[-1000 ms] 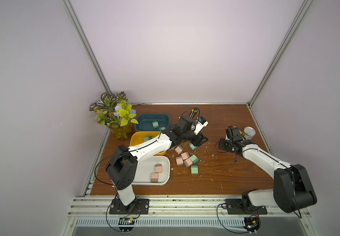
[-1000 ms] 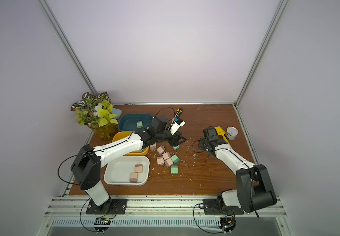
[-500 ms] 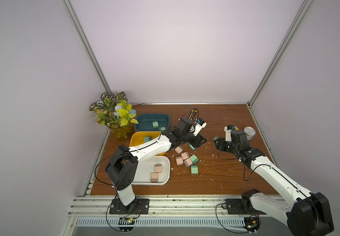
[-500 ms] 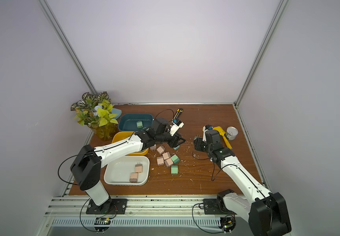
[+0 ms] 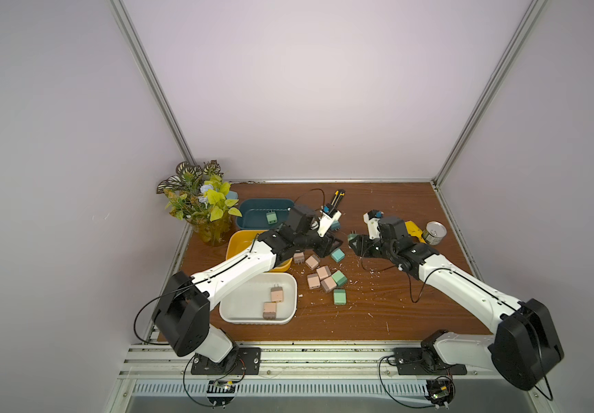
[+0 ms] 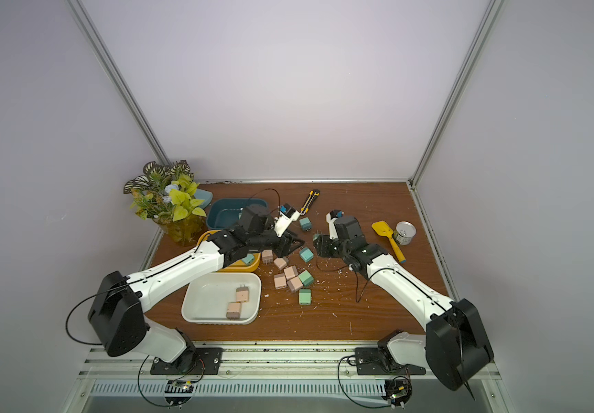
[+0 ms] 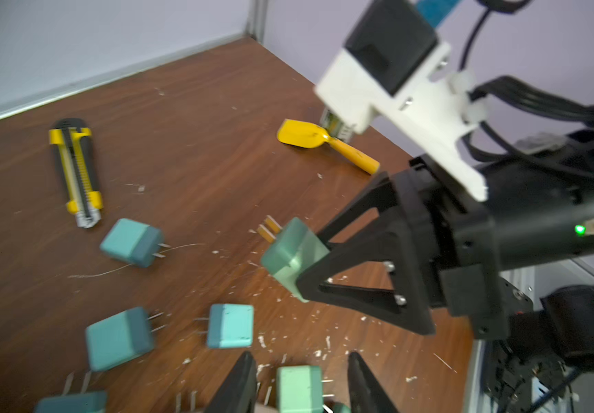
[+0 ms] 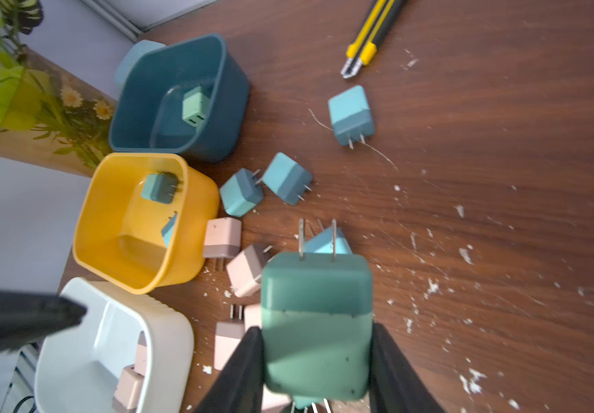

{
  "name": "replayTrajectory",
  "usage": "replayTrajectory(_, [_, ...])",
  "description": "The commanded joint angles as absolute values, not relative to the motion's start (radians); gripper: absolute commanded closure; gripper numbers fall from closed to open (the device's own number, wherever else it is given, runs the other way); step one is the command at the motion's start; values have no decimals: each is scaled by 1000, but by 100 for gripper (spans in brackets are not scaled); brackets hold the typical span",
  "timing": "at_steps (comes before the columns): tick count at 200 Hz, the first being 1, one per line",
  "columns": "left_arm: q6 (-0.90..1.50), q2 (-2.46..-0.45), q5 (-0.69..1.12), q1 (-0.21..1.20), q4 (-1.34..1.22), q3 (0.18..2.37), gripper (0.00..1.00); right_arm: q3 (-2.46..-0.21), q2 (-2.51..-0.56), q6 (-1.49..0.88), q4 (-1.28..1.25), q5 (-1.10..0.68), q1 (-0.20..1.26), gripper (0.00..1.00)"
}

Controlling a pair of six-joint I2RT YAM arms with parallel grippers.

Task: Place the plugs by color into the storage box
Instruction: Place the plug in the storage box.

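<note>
Jaws of the right gripper [image 8: 315,327] are being squeezed onto a mint green cube-shaped plastic plug [image 8: 317,296], with its two thin metal prongs being pointed away from the wrist. In the left wrist view it's being shown tilted, up off the brown wooden table [image 7: 188,118]. In both top views this gripper is being held near mid-table, facing the left gripper [image 7: 300,354], which is being run narrow and high over the loose pile. A second mint green plug [image 7: 299,389] is being framed in the gap between its fingers with bare wood on either side, so whether anything's actually being pinched can't be told.

Loose teal-blue plugs [image 7: 231,330] and pale pink plugs [image 5: 314,281] are being left scattered between the two arms, one teal-blue one just beside a yellow-and-black utility knife [image 7: 75,168].

Further out on the left side, three plastic tubs are being lined up along the table edge: a dark blue tub [image 5: 249,221] at the back with two mint green plugs [image 5: 270,217] inside, a yellow tub [image 5: 241,246] in the middle with teal-blue ones [image 8: 159,187] in it, and a white tub [image 5: 241,304] at the front with two pink ones [image 5: 277,295].

Over on the right, a yellow plastic scoop [image 6: 383,229] and a silver tin can [image 6: 405,233] are being left just beside each other, well apart from the plugs. A leafy plant [image 5: 202,203] is being parked in the back left corner.
</note>
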State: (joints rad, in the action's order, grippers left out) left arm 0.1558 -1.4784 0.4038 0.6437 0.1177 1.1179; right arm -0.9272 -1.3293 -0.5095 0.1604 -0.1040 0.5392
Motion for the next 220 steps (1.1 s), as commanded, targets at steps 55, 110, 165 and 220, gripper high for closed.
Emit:
replayTrajectory(55, [106,-1354,294,423,77,1016,59,-1364,-1699,-427,134,-130,651,67])
replayTrajectory(110, [280,-1358,365,214,-40,932,60,-1717,-2020,-410,185,-178,662,67])
replayTrajectory(165, [312,-1413,449,155,-60,934,58,-2202,-2347,-399,321,-218,678,64])
replayTrajectory(220, [299,-1413,419,155,-42,939,55,-2401,-2510,-424,306,-210,682,61])
